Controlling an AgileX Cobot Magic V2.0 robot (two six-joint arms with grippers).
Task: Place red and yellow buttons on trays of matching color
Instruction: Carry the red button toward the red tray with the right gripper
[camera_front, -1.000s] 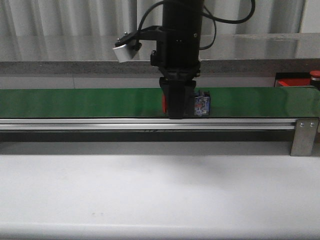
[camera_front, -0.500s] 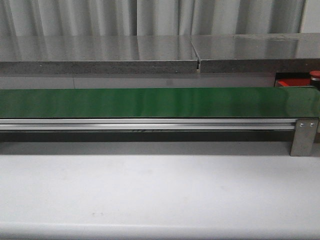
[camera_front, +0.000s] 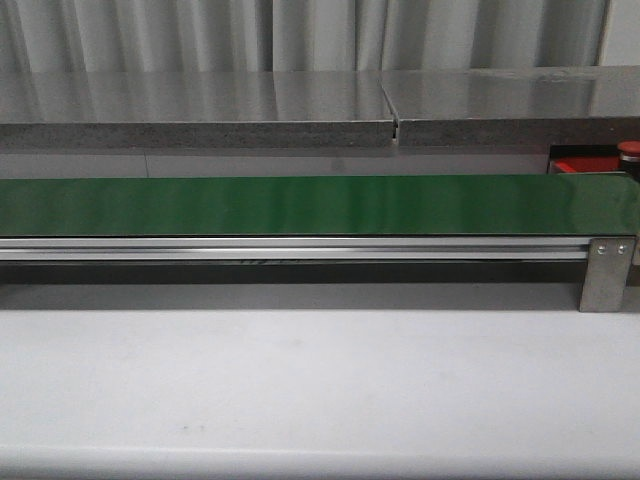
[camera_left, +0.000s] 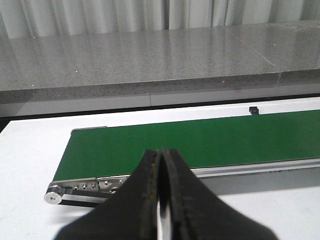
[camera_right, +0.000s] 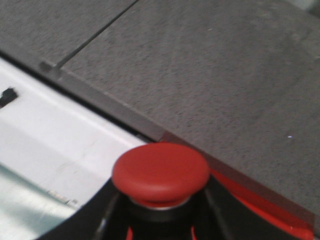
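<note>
Right end effector (camera_right: 160, 220) w/ red button (camera_right: 160, 172) over tray (camera_right: 260, 205)

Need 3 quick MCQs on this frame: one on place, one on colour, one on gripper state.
1. Where does the red tray sit in the front view?
A. behind the right end of the green belt
B. on the white table in front
C. at the belt's left end

2. What colour is the button cap in the right gripper?
A. yellow
B. red
C. green

3. How do the left gripper fingers stand?
A. wide apart
B. clamped on a button
C. pressed together with nothing between

Answers:
1 A: the tray shows past the belt's right end in the front view, a red button standing on it.
2 B: the right wrist view shows a round red cap between the fingers.
3 C: in the left wrist view the fingers meet, with nothing held.
</note>
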